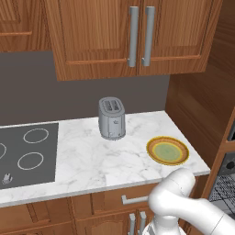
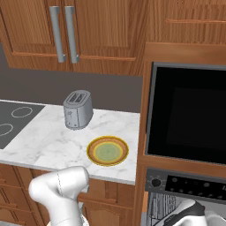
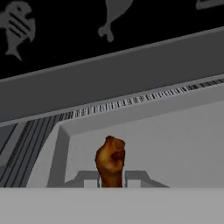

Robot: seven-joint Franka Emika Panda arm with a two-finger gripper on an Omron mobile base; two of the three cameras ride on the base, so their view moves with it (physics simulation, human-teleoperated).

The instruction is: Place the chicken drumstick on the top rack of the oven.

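In the hand view the chicken drumstick (image 3: 110, 161), glossy brown, stands upright between my two fingertips, and my gripper (image 3: 111, 178) is shut on it. The gripper is held at the oven's (image 3: 166, 140) opening, with grey inner walls ahead and dark wire bars (image 3: 22, 144) to the left. Above them runs the dark control panel (image 3: 109, 26), printed with fish and drumstick icons. The right base view shows the oven (image 2: 194, 186) low at the right, with its round knob (image 2: 154, 182) and silvery rack (image 2: 160, 207). My white wrist (image 2: 190, 215) reaches in front of it.
A yellow plate (image 2: 107, 151) lies bare on the marble counter (image 2: 48, 141), near its right end. Behind the plate stands a grey toaster (image 2: 78, 109). The black stovetop (image 1: 27, 153) is at the left. A dark glass door (image 2: 190, 114) sits above the oven, and wooden cabinets (image 1: 133, 32) hang overhead.
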